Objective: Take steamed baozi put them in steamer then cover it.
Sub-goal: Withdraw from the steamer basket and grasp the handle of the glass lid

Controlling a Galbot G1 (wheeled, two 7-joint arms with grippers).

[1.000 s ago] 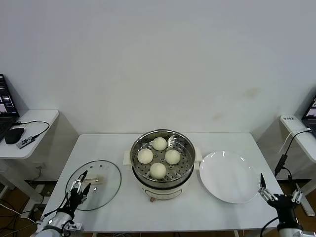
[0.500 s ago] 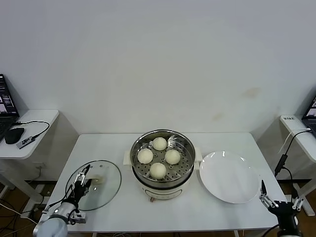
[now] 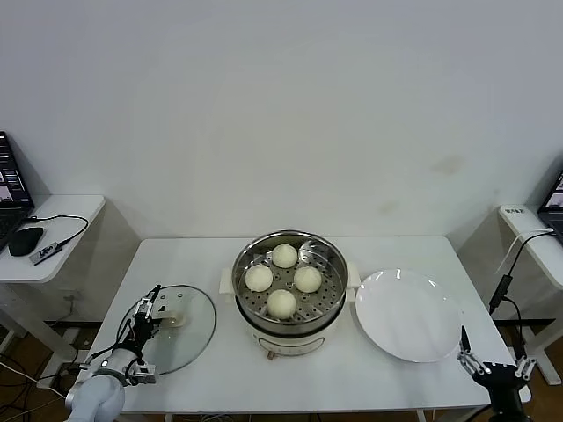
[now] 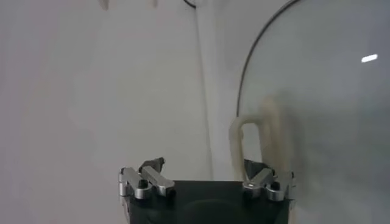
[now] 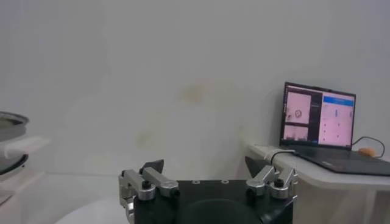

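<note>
Four cream-white baozi (image 3: 284, 256) (image 3: 259, 278) (image 3: 307, 279) (image 3: 281, 303) lie in the shiny steel steamer (image 3: 332, 264) on its white pot base at the table's middle. The clear glass cover (image 3: 185, 338) lies flat on the table left of the steamer, with its cream bar handle (image 3: 173, 317) up. My left gripper (image 3: 143, 309) is open, low over the cover's left part, just left of the handle. In the left wrist view my left gripper (image 4: 206, 173) is open, with the handle (image 4: 251, 141) just ahead of one finger and the cover's glass (image 4: 323, 103) beyond. My right gripper (image 3: 494, 356) is open and empty at the table's front right corner.
A flat white plate (image 3: 407, 314) lies right of the steamer. Side tables stand at the left, with a mouse and cable (image 3: 26, 239), and at the right, with a laptop (image 5: 318, 125). The right wrist view shows my right gripper (image 5: 206, 171) and the steamer's edge (image 5: 12, 125).
My left gripper has moved forward over the cover towards its handle. My right gripper has drawn back and down towards the table's front right corner. The baozi, steamer and cover have not moved.
</note>
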